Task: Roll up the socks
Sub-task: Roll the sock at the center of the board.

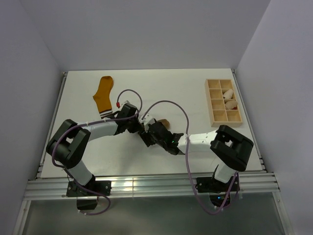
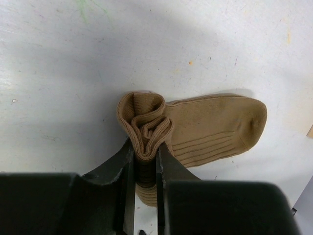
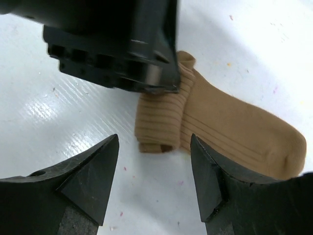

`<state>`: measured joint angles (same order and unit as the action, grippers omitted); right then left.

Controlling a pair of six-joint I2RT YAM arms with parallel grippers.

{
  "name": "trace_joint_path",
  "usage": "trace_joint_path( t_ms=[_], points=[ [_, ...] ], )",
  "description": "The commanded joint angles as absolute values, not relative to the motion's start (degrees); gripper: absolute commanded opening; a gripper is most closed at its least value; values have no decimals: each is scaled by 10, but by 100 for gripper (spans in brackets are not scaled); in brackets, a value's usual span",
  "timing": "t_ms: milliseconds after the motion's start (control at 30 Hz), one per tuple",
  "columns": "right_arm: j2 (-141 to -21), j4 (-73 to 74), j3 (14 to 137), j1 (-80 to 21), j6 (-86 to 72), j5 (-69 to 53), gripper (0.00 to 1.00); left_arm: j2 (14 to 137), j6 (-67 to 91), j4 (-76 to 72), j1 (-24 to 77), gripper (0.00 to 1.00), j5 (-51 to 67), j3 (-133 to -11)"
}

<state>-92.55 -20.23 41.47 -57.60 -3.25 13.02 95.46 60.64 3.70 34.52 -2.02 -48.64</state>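
**A:** Item one?

**B:** Tan sock (image 2: 215, 127). Location: middle of the counter (image 1: 171, 88), in front of both arms. Condition: cuff end wound into a loose coil of a few turns. Foot and toe lie flat, pointing away from the coil.

**A:** Who holds it?

**B:** Left fingers (image 2: 124, 186), clenched on the coil from both sides, with the tan cuff pinched between them. Right fingers (image 3: 93, 181): released and standing wide. The coil's end lies just ahead of their gap, and they touch nothing I can make out.

**A:** Item two?

**B:** Orange sock (image 1: 104, 95). Location: far left of the counter, close beside the left arm. Condition: laid out flat at full length, striped cuff toward the arms, no fold or turn in it.

**A:** Other stock?

**B:** One wooden tray (image 1: 207, 100) at far right, divided into compartments. White rolls (image 1: 229, 94) sit in a couple of the right-hand ones. I cannot tell from above exactly how many.

**A:** Progress entry?

**B:** My judgement is under halfway. The tan sock is started, roughly the cuff third rolled, and the foot is left to wind up. The coil looks slack, so it may want tightening as it goes. The orange sock is untouched. The pictures do not say whether the socks are meant to be rolled together or singly.

**A:** Risk note?

**B:** The coil may spring open if the left fingers let go before the roll is finished.
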Motion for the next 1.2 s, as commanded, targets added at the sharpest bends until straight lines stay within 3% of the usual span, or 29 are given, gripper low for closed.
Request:
trace_joint_path(
  t_ms=[0,467,600,733,833,933,1033,1167],
  points=[
    [-951,-228,445,-604,35,196,67,973,582,99,349,0,-39,-494],
    [-1050,-243,482,-640,57,278,57,977,591,89,352,0,-18,-492],
    [-1070,-237,488,-645,53,299,41,976,595,84,354,0,-14,-489],
    [-1071,-236,480,-647,36,295,17,966,601,81,354,3,-16,-484],
    [-1065,-228,474,-646,10,285,5,954,611,71,354,21,-14,-476],
    [-1053,-230,456,-642,-28,260,0,936,626,56,352,37,-17,-461],
    [-1038,-235,436,-628,-66,223,0,919,639,41,344,56,-14,-445],
    [-1018,-265,398,-592,-132,155,0,897,658,20,329,67,-11,-419]
  ],
)
